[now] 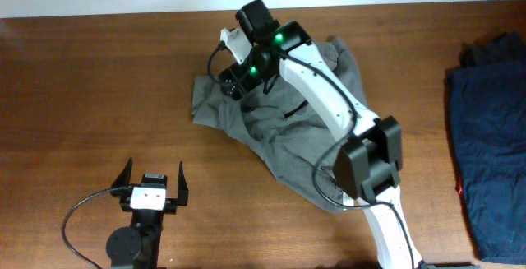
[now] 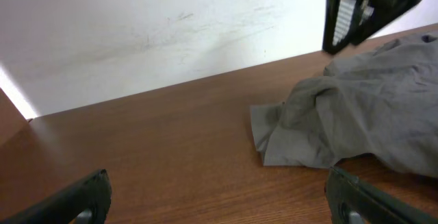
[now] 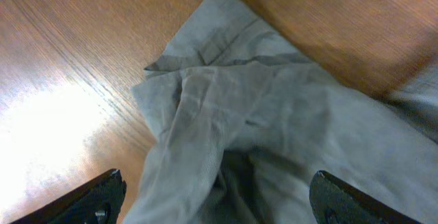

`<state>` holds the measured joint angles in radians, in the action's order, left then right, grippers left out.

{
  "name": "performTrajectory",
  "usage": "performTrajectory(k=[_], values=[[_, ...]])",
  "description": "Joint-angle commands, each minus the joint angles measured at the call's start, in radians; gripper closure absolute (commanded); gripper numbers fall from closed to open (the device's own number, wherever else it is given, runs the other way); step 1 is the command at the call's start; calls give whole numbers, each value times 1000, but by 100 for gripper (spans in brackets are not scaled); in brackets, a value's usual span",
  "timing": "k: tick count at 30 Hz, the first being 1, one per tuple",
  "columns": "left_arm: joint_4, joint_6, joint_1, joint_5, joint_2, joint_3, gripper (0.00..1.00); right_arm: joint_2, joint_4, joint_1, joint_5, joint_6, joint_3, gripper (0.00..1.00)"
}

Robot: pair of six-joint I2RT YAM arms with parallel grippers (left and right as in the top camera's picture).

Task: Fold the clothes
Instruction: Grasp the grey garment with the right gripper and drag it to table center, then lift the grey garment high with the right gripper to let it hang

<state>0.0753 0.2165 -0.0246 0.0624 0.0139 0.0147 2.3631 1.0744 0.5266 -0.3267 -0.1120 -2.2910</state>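
Note:
The grey garment (image 1: pixel 283 125) lies crumpled on the wooden table, spread from the back middle toward the front right. It also shows in the left wrist view (image 2: pixel 356 114) and fills the right wrist view (image 3: pixel 260 114). My right gripper (image 1: pixel 233 78) hovers over the garment's back left part, jaws wide open above the bunched cloth (image 3: pixel 215 200), holding nothing. My left gripper (image 1: pixel 154 177) is open and empty over bare wood at the front left (image 2: pixel 219 200), well short of the garment's left corner.
Dark navy garments (image 1: pixel 489 129) lie in a pile at the right edge of the table. The right arm (image 1: pixel 329 96) stretches across the grey garment from the front right. A white wall runs behind the table's far edge (image 2: pixel 137 39).

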Motion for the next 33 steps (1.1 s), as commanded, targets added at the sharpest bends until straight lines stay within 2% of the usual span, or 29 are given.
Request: performTrajectory(k=[1,6,8,10,14,22,33], values=[[2,-6,4,-7,-7,-5,1,69,-21,4,-115,-49,11,9],[2,-6,4,-7,-7,-5,1,114,-19,3,-167,-45,11,9],[2,-6,4,-7,-7,-5,1,123,-20,4,-168,-45,11,19],[2,-6,4,-7,-7,-5,1,125,-24,5,-169,-45,11,46],[2,-6,4,-7,-7,-5,1,123,-28,11,-167,-40,6,95],[2,-6,4,-7,-7,-5,1,46,8,9,-153,-11,-132,96],[2,-6,4,-7,-7,-5,1,-83,234,48,-121,0,-444,96]])
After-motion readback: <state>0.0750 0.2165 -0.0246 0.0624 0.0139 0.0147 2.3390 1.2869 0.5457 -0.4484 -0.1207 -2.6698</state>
